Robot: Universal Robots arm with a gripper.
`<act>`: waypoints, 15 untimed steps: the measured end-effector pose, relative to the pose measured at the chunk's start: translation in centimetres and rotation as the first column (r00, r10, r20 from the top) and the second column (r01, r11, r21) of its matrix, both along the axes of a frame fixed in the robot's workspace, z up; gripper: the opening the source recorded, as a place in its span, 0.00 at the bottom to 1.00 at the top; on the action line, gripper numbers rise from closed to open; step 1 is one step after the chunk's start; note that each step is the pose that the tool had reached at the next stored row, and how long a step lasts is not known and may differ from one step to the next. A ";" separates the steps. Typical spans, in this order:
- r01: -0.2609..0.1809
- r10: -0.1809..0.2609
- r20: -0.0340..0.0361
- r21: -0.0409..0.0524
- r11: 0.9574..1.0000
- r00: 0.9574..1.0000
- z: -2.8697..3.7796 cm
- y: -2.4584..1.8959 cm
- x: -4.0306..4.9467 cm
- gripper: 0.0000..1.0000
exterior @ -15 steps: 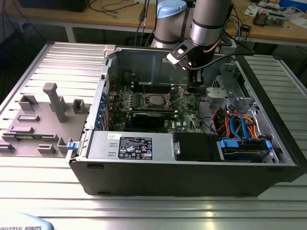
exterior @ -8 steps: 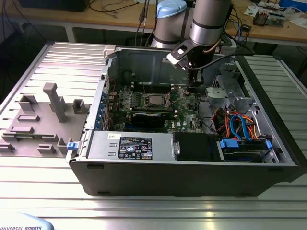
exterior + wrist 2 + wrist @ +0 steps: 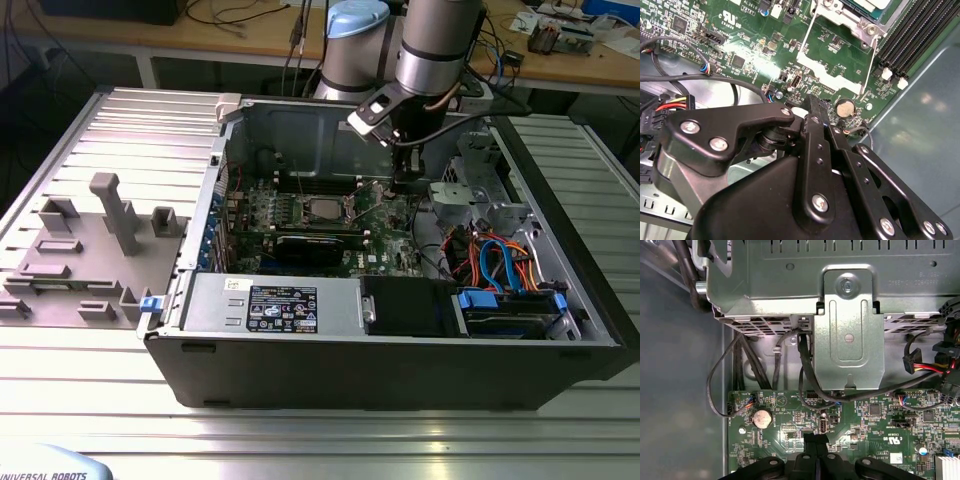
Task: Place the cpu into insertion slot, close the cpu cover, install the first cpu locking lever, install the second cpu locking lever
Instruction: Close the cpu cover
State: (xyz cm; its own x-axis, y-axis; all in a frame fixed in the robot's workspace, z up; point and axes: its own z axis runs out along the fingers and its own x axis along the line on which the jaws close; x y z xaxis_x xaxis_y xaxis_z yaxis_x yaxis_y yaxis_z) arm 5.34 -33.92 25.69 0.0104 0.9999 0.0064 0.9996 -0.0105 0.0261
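In the exterior view the insertion slot (image 3: 322, 209) sits mid-board inside the open computer case, with the silver-grey cpu (image 3: 323, 208) lying in its centre. The cpu cover (image 3: 842, 17) shows as a silver frame at the socket's edge and appears to stand open. Two thin wire locking levers (image 3: 810, 35) (image 3: 868, 60) stand out from the socket, unlatched. My gripper (image 3: 405, 182) hangs over the green board to the exterior view's right of the socket. Its black fingers (image 3: 816, 440) are shut with nothing between them, near a round coin battery (image 3: 844, 107).
Long black memory slots (image 3: 905, 35) run beside the socket, and a black card (image 3: 315, 245) lies in front of it. A metal drive cage (image 3: 850, 330) and bundled cables (image 3: 497, 262) crowd the exterior view's right. Grey fixture blocks (image 3: 110, 215) stand on the table outside the case.
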 end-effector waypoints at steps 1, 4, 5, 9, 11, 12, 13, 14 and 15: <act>-0.008 0.008 -0.001 0.000 1.000 1.000 -0.01 0.00 0.00 0.11; -0.026 0.026 -0.001 0.000 1.000 1.000 -0.06 0.00 0.00 0.11; -0.026 0.026 -0.001 0.000 1.000 1.000 -0.08 0.00 0.00 0.11; -0.026 0.026 -0.001 0.000 1.000 1.000 -0.18 0.00 0.00 0.11; -0.026 0.026 -0.001 0.000 1.000 1.000 -0.24 0.00 0.00 0.11; -0.027 0.027 -0.001 0.000 1.000 1.000 -0.30 0.00 0.00 0.11; -0.027 0.027 -0.001 0.000 1.000 1.000 -0.32 0.00 0.00 0.11; -0.027 0.027 -0.001 0.000 1.000 1.000 -0.36 0.00 0.00 0.11; -0.027 0.027 -0.001 0.000 1.000 1.000 -0.40 0.00 0.00 0.11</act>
